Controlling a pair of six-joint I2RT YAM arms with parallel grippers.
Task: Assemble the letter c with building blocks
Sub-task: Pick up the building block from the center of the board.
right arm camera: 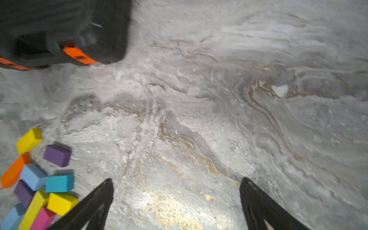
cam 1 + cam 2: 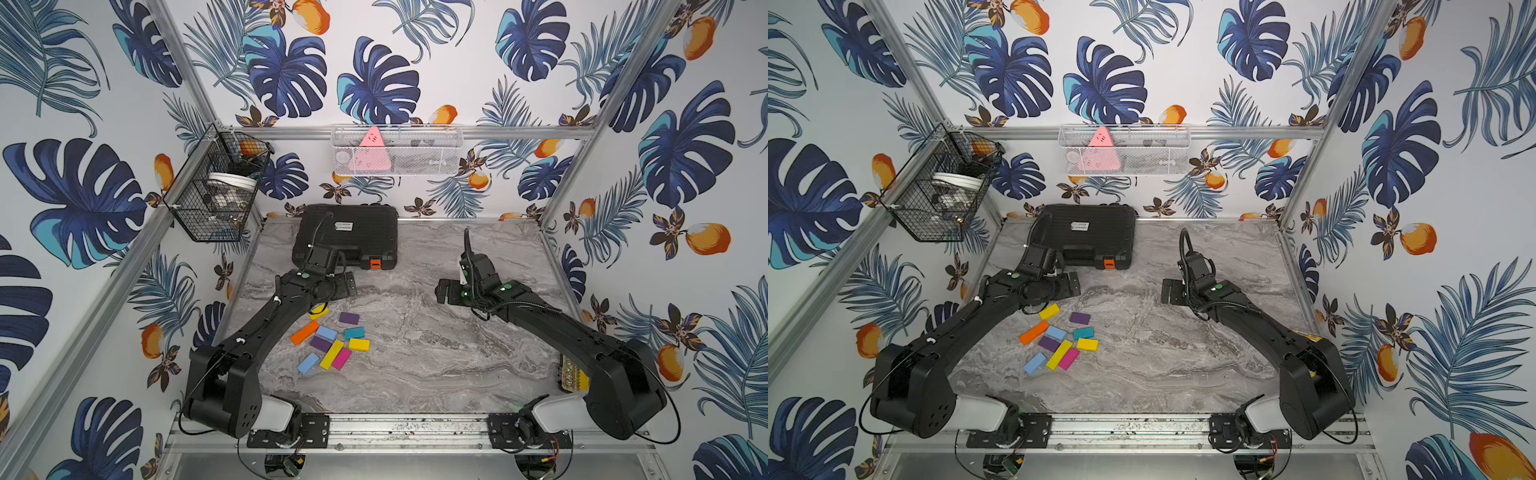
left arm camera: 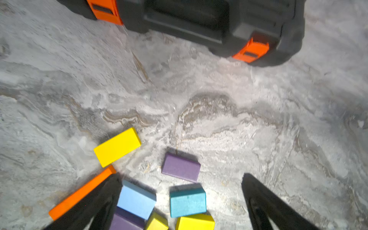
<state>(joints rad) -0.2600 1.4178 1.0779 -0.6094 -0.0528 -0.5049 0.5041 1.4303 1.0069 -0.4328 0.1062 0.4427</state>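
The building blocks lie in a loose cluster on the marble table's left half: a purple one (image 2: 349,318), an orange one (image 2: 304,332), a light blue one (image 2: 326,333), a teal one (image 2: 354,332), a long yellow one (image 2: 331,354) and a magenta one (image 2: 341,358). A yellow block (image 2: 319,311) is partly under the left arm. My left gripper (image 2: 348,284) hovers just behind the cluster, open and empty; in its wrist view (image 3: 181,176) the light blue (image 3: 137,200) and teal (image 3: 188,202) blocks lie below the spread fingers. My right gripper (image 2: 442,291) hangs open over bare table (image 1: 176,179).
A big black case (image 2: 345,237) with orange latches (image 3: 252,49) lies at the back left, close behind the left gripper. A black wire basket (image 2: 216,187) and a white mesh basket (image 2: 397,151) hang on the walls. A yellow-topped object (image 2: 573,376) sits beside the right arm's base.
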